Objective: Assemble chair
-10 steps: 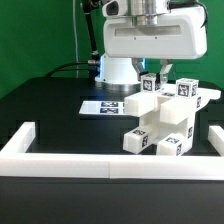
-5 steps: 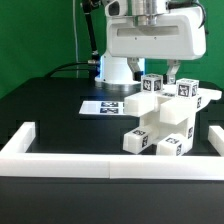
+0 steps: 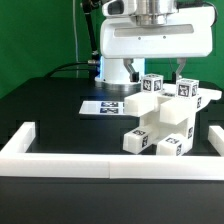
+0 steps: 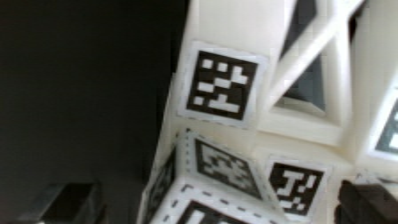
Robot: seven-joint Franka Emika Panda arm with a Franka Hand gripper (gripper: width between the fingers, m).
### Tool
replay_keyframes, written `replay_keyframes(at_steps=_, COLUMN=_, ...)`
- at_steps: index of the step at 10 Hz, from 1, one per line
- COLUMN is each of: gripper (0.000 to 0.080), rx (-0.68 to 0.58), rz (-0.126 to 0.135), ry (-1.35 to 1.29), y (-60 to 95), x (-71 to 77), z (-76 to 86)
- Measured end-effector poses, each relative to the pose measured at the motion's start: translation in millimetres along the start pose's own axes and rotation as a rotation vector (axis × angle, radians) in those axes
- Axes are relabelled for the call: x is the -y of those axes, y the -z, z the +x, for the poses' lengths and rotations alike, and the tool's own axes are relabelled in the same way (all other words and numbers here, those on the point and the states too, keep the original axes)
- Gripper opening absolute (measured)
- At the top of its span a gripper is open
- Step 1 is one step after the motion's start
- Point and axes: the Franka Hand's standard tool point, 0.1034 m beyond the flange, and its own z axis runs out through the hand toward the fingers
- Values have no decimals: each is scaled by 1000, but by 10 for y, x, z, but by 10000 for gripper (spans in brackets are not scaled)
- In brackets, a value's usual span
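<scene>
A black table (image 3: 40, 115) is edged by a low white border wall (image 3: 60, 155) along its near side. Toward the far edge lies the flat marker board (image 3: 100, 105) with its printed tags. To the exterior view's right, near the table's near right corner, stands the white blocky chair (image 3: 165, 115), tagged with black-and-white squares. The robot arm (image 3: 150, 40) reaches down from above, its wrist vertical over the chair's top. The gripper (image 3: 158, 70) hangs with both fingers spread wide to either side of the chair's left upper block, gripping nothing. The wrist view shows the chair's tags and X-braced panel (image 4: 320, 60) close up.
</scene>
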Motion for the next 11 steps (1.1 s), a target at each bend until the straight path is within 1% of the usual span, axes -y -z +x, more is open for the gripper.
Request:
replay_keyframes(at_steps=1, gripper=649, rx=1, rz=-2, ry=45, y=-7, x=3, z=-11)
replay_keyframes(at_steps=4, gripper=649, rx=1, rz=-6, ry=333, y=-7, x=6, z=-10)
replay_keyframes(at_steps=8, gripper=649, rx=6, rz=-23, ry=631, y=-9, x=-30, z=0)
replay_keyframes(at_steps=10, gripper=649, rx=9, rz=-28, ry=740, y=-6, x=-53, z=9)
replay_keyframes(at_steps=11, gripper=528, rx=10, rz=-32, ry=808, y=-3, x=-68, z=18)
